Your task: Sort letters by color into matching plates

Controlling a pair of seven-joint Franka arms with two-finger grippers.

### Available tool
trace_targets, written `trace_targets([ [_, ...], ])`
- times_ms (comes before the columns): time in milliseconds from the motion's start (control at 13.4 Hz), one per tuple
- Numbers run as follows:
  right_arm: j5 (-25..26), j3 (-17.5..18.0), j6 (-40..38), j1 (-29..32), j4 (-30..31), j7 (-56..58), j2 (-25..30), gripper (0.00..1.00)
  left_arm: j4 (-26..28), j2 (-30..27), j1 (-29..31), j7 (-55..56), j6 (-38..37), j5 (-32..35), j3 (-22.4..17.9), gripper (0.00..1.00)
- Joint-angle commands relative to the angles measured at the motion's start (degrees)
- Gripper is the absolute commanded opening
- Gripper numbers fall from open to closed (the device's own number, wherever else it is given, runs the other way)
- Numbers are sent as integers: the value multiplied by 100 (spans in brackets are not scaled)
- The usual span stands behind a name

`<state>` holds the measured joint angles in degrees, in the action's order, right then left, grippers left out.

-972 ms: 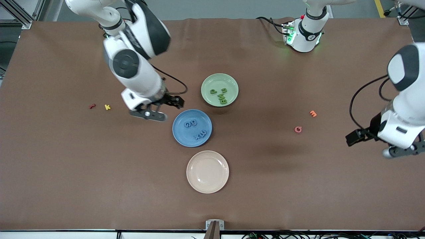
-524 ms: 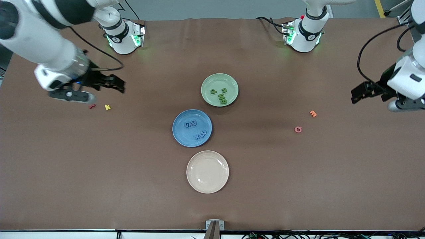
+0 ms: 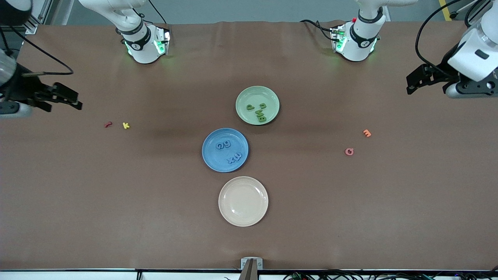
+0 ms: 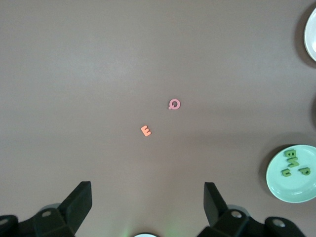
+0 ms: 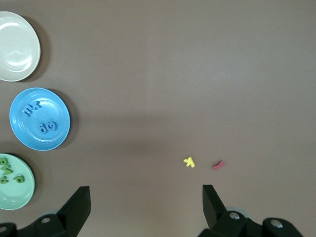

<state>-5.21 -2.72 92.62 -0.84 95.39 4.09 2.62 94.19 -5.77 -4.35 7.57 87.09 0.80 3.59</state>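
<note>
Several green letters lie in the pale green plate, and several blue letters lie in the speckled blue plate, which sits nearer the front camera. The right wrist view also shows the blue plate and part of the green plate. My right gripper hangs open and empty over the right arm's end of the table. My left gripper hangs open and empty over the left arm's end. Both sets of jaws are spread wide, right gripper and left gripper.
An empty cream plate lies nearer the front camera than the blue plate. A red letter and a yellow letter lie toward the right arm's end. An orange E and a pink Q lie toward the left arm's end.
The right arm has swung away from the blue plate to its end of the table. The left arm has lifted and drawn back toward its base. Both grippers stayed open.
</note>
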Motion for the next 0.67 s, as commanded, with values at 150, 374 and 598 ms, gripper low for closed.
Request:
trace_targets([
  [150, 284, 122, -147, 189, -722, 242, -7, 100, 530, -495, 48, -132, 124, -334, 19, 100],
  [374, 406, 122, -217, 303, -942, 259, -7, 100, 512, -461, 93, -177, 98, -326, 46, 100],
  [598, 741, 148, -332, 286, -1040, 259, -15, 100, 372, -373, 75, -159, -8, -265, 19, 100],
])
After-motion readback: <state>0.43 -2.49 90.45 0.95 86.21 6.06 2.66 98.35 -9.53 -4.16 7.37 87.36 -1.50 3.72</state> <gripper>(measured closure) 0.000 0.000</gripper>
